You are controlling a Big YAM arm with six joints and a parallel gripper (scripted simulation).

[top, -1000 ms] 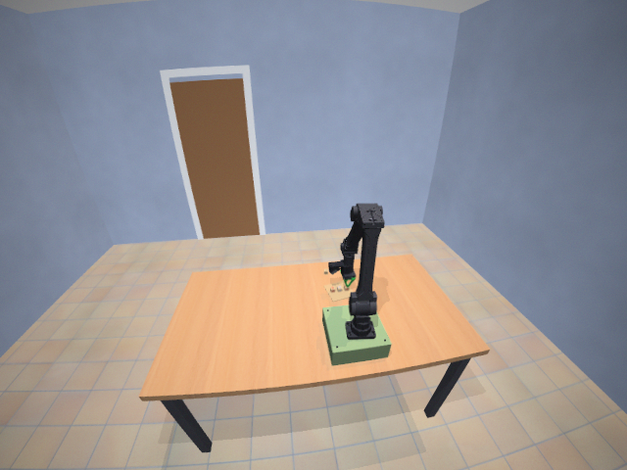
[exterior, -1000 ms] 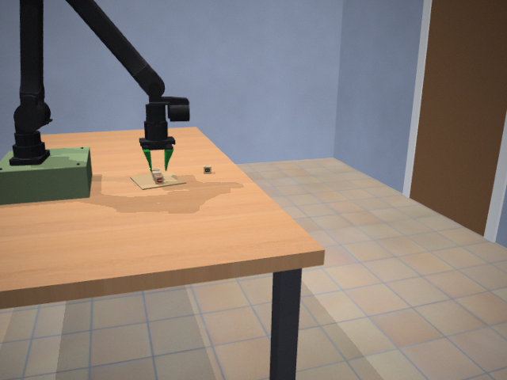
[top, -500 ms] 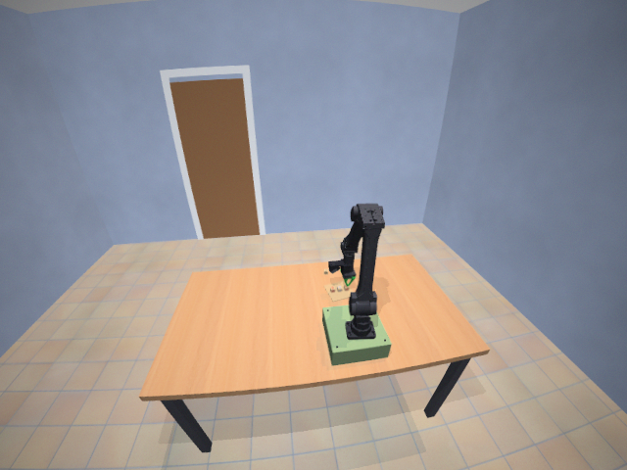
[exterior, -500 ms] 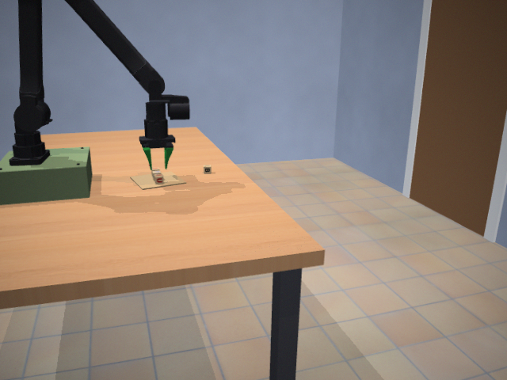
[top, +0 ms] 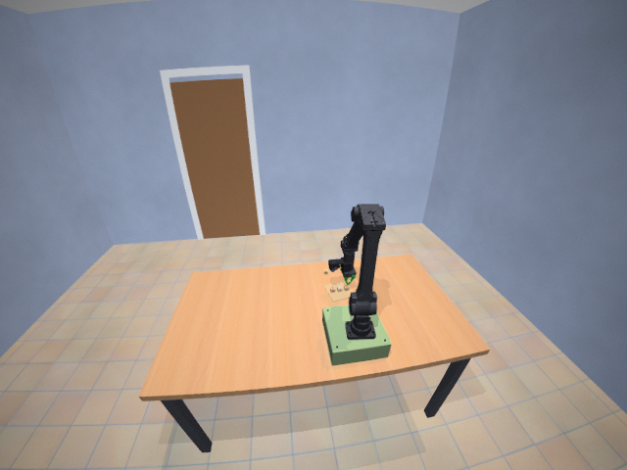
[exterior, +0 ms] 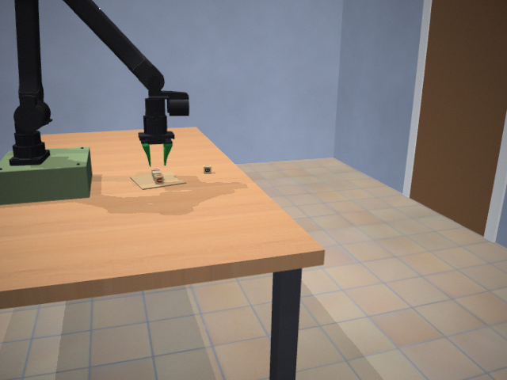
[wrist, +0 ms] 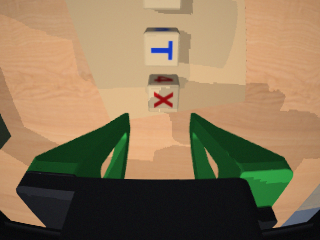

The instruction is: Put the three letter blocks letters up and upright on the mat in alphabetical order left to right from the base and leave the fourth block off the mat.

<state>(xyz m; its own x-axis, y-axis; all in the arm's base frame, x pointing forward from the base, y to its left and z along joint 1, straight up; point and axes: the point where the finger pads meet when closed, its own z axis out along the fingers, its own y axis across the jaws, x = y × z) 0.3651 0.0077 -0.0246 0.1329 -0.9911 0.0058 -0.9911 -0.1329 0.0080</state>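
Top view: the gripper (top: 350, 280) (exterior: 158, 165) (wrist: 159, 120) hangs by the right-hand end of the row, as judged from the robot's base. Beneath and just beside it is the X block (top: 346, 287) (exterior: 154, 169) (wrist: 163, 99), with the T block (top: 339, 289) (exterior: 156, 174) (wrist: 161, 50) in the middle and the third block (top: 332, 289) (exterior: 158, 180) (wrist: 161, 4) to the left, on the mat (top: 335, 297) (exterior: 139, 180) (wrist: 215, 30). The fourth block (top: 325, 271) (exterior: 207, 169) lies off the mat, on the far side.

Exterior view: the fingertips stand above the blocks, moderately apart with nothing between them. Straight up looks like the safe way out; sinking or sweeping left could disturb the row.

Wrist view: the X block sits ahead of the gap, centred on it, and the row runs away from the hand, across the line from finger to finger. X lies near the mat's edge; whether it is fully on cannot be told. The third block's letter is out of frame, so the alphabetical order remains unconfirmed, though placement seems nearly finished.
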